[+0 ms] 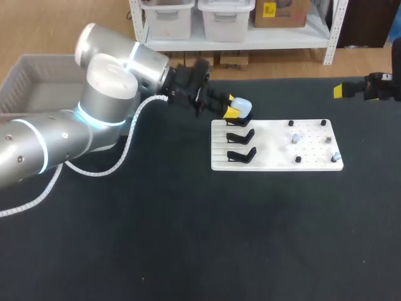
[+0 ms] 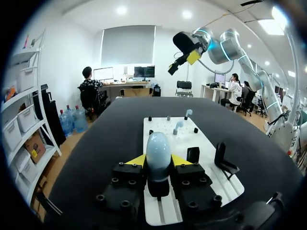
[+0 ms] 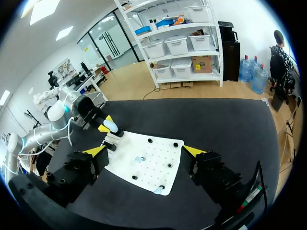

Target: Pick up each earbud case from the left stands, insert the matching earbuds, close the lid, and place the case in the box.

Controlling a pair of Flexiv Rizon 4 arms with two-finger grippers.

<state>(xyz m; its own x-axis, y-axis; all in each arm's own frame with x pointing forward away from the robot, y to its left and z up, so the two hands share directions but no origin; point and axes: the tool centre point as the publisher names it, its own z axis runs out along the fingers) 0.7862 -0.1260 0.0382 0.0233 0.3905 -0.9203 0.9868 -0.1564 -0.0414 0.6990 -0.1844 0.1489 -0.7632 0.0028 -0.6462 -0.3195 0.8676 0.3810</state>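
Left claw (image 2: 158,162) was closed on the 1 pale case (image 2: 158,143), a yellow tip touching each side, at the end stand of the board (image 1: 272,147). Right claw (image 3: 145,150) was spread wide and empty, near the right edge of the desk (image 1: 188,238).

Count: 1 case; 3 stands, 2 of them (image 1: 241,136) bare; 2 earbuds (image 1: 296,138) on the pegs.

I judged pickup in hand, with earbuds, lid and boxing left. Box (image 1: 25,81) was partly hidden by my arm; I saw no case in it.
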